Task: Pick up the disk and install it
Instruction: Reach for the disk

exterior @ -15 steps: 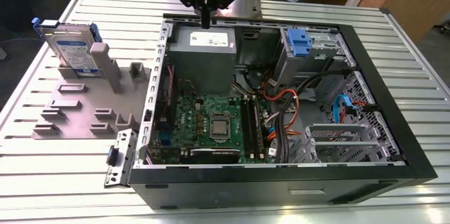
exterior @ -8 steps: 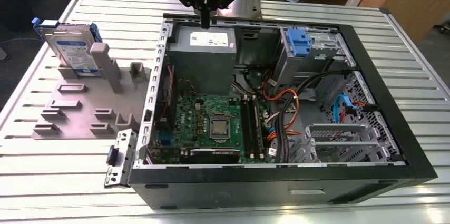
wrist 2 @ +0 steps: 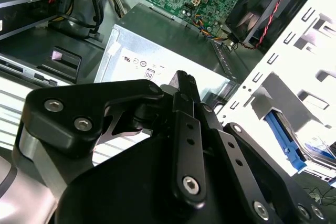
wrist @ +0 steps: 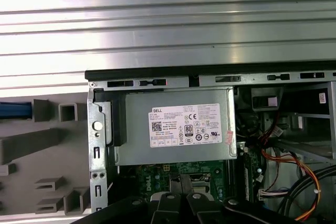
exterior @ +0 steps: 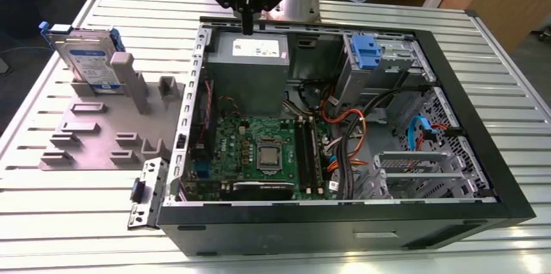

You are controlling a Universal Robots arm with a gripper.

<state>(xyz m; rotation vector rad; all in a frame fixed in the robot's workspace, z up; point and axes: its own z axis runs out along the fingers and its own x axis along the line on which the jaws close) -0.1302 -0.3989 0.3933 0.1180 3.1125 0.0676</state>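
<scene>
One disk (exterior: pixel 86 61) on edge in grey rack (exterior: pixel 97 148), long axis seemingly vertical; hand (exterior: pixel 248 27) closed, empty, over power supply (exterior: pixel 250 71).

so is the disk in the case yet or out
Out. The disk stands on edge in the grey holder beside the open computer case, on the exterior view's left.
</scene>
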